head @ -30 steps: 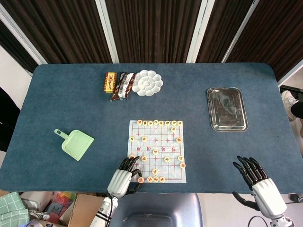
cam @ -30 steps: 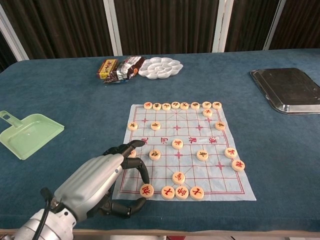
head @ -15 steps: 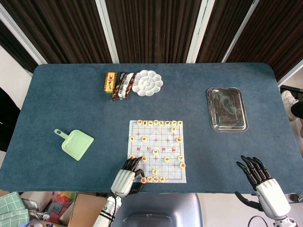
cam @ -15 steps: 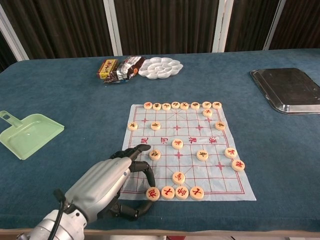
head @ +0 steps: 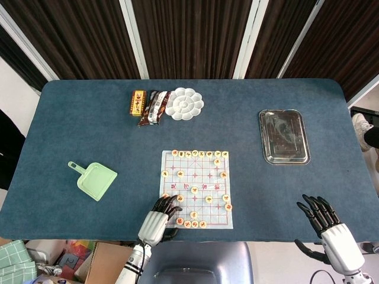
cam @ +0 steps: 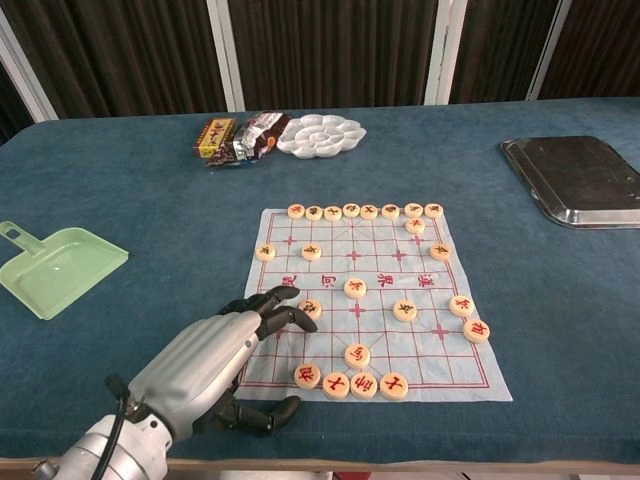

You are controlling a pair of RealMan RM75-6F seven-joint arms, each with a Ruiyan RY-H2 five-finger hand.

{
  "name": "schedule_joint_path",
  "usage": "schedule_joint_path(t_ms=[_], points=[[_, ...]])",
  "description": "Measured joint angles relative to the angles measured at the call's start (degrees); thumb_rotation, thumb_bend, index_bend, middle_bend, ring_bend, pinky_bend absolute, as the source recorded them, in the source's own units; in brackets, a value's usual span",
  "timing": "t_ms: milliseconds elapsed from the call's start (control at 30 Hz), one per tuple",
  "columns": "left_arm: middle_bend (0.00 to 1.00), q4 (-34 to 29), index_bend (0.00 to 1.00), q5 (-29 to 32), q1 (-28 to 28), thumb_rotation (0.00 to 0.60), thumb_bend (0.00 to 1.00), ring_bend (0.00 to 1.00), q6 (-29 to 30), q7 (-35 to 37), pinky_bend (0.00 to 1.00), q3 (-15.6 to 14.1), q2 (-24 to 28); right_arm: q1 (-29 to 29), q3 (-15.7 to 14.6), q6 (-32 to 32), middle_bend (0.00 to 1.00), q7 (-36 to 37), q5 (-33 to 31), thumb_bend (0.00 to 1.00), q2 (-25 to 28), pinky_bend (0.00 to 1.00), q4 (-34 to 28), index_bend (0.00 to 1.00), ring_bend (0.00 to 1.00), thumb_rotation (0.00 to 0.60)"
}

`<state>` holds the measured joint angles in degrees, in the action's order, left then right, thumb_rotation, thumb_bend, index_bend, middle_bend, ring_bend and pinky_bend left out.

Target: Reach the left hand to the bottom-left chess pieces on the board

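One robot hand (cam: 215,355) over board (cam: 400,255) corner

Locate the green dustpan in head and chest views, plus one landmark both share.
Head view: dustpan lies left of centre on the table, left of the board, handle toward upper left.
Chest view: dustpan at the left edge, partly cropped, level with the board's far half.
Shared landmark: the white flower-shaped palette beyond the board.
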<state>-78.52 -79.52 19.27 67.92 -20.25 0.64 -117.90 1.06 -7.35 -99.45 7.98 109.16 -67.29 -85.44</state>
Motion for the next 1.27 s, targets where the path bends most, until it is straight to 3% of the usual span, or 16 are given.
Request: schedule_joint_path(t_ms=[367, 533, 667, 767, 933, 1100, 1267], points=[[0.00, -2.75, 0.12, -1.09, 0.01, 0.600, 0.35, 0.00, 0.73, -0.15, 0.07, -0.52, 1.89, 0.09, 0.17, -0.06, 0.00, -0.25, -0.10, 0.36, -0.13, 0.00, -0.03, 0.00, 0.00, 0.600], [0.00, -6.67, 0.09, -2.92, -0.19, 0.600, 0.34, 0.00, 2.20, -1.12, 0.07, -1.46, 5.99, 0.17, 0.10, 0.02, 0.00, -0.89, 0.16, 0.36, -0.28, 0.00, 0.00, 0.00, 0.00, 0.600], [0.00, -11.21, 0.01, -5.22, -0.80, 0.600, 0.34, 0.00, 4.46, -1.87, 0.07, -2.91, 13.40, 0.43, -0.12, -0.33, 0.00, -1.01, 0.47, 0.36, -0.26, 0.00, 0.13, 0.00, 0.00, 0.600], [0.00, -14.24, 0.00, -7.82, -2.09, 0.600, 0.35, 0.00, 7.99, -1.12, 0.07, -4.60, 21.97, 0.74, -0.07, -0.47, 0.00, -1.66, 0.17, 0.36, -0.25, 0.00, 0.08, 0.00, 0.00, 0.600], [0.00, -14.46, 0.00, -12.78, -7.00, 0.600, 0.36, 0.00, 20.51, 7.10, 0.07, -7.88, 37.58, 1.38, 0.69, -0.28, 0.00, -5.75, -1.09, 0.36, -1.04, 0.00, -0.47, 0.00, 0.00, 0.600], [0.00, -9.93, 0.00, -13.39, -13.07, 0.600, 0.38, 0.00, 30.90, 20.58, 0.06, -9.41, 43.77, 1.99, 1.70, 0.59, 0.00, -11.42, -2.79, 0.36, -2.33, 0.00, -1.53, 0.00, 0.00, 0.600], [0.00, -8.13, 0.00, -12.85, -16.83, 0.600, 0.38, 0.00, 32.17, 26.46, 0.06, -9.68, 49.53, 2.25, 2.24, 2.28, 0.00, -15.14, -3.79, 0.36, -3.23, 0.00, -2.65, 0.00, 0.00, 0.600]])
